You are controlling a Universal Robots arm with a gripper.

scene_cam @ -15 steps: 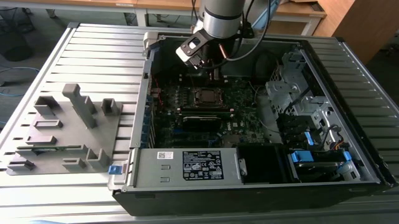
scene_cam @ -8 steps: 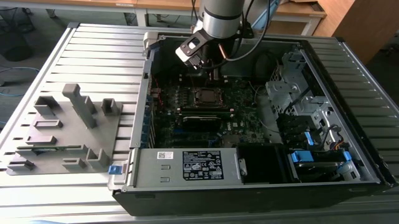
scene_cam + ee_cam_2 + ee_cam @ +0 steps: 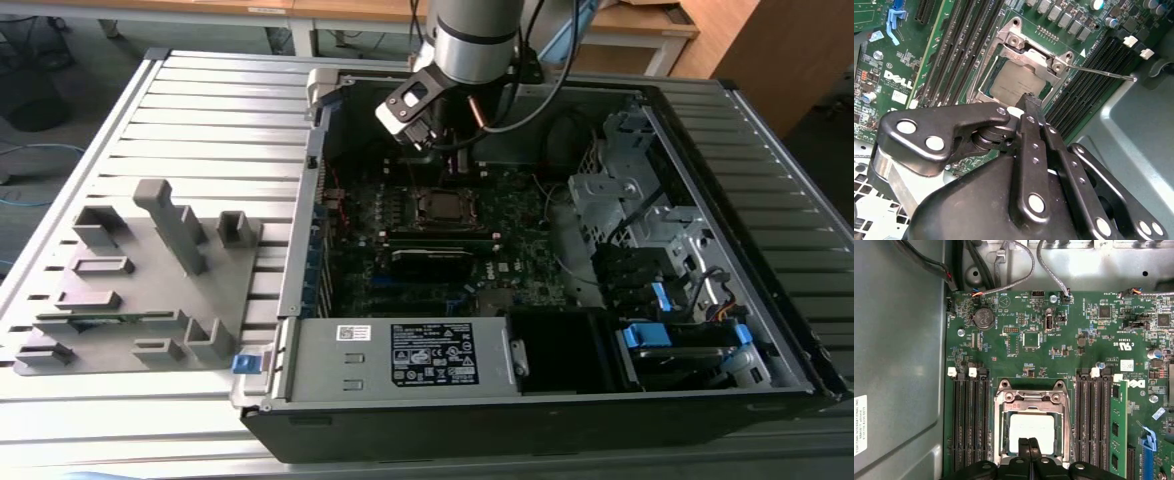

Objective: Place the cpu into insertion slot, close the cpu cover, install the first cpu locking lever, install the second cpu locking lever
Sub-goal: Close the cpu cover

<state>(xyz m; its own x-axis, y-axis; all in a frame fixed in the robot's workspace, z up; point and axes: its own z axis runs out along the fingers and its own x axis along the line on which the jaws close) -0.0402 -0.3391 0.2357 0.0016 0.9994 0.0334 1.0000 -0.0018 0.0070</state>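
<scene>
Your end effector (image 3: 1029, 443) over the cpu (image 3: 1032, 429), fingers pinched together holding nothing, cpu seated in the insertion slot (image 3: 441, 207), cpu cover (image 3: 1067, 426) flat around it, locking lever (image 3: 1104, 73) sticking out free

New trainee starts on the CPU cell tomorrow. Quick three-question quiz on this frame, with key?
1. True or false: the cpu lies in the slot.
2. The gripper is: A, open wide; B, shut, over the cpu; C, shut on a cable.
3. Fill in: the grey rack stands on the exterior view's ___ of the case.
Key: 1 true; 2 B; 3 left.
</scene>
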